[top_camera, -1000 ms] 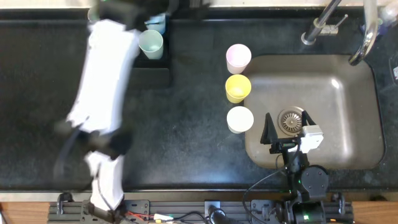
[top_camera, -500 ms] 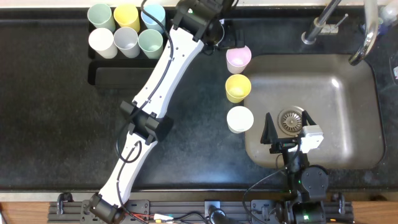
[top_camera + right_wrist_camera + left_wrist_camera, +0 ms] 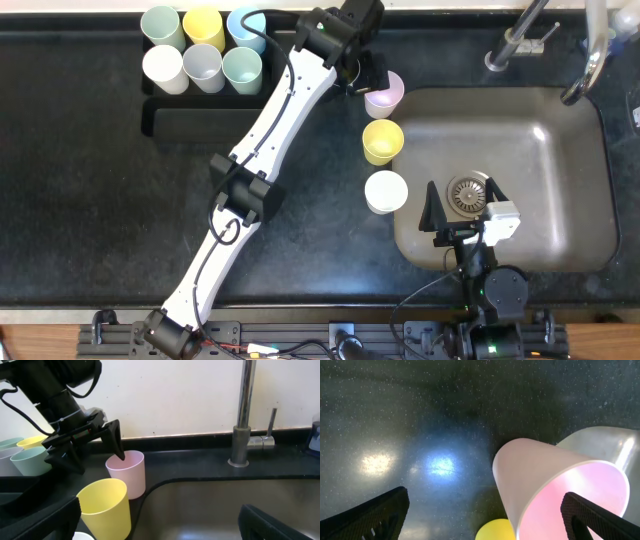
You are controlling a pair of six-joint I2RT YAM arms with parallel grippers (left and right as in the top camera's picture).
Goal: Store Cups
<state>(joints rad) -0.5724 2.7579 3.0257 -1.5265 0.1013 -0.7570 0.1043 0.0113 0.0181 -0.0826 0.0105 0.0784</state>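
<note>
Pale pink cup (image 3: 384,92) upright, empty; left fingers (image 3: 370,515) wide apart by rim, holding nothing

The sink (image 3: 560,150) is set into the right part of the countertop (image 3: 80,200), with the faucet (image 3: 515,40) behind its far rim and the drain (image 3: 467,192) in its near left part. Three cups stand in a row on the counter along the sink's left rim: the far cup (image 3: 385,92), the middle cup (image 3: 382,140) just beside it, and the near cup (image 3: 386,190). At the far left sits a tray (image 3: 200,125) holding six cups (image 3: 205,62) in two rows of three at its far end. The left gripper (image 3: 365,75) is at the far cup, one finger over its mouth and the other out to its left. The right gripper (image 3: 462,205) sits over the sink's near side beside the drain, fingers apart.
</note>
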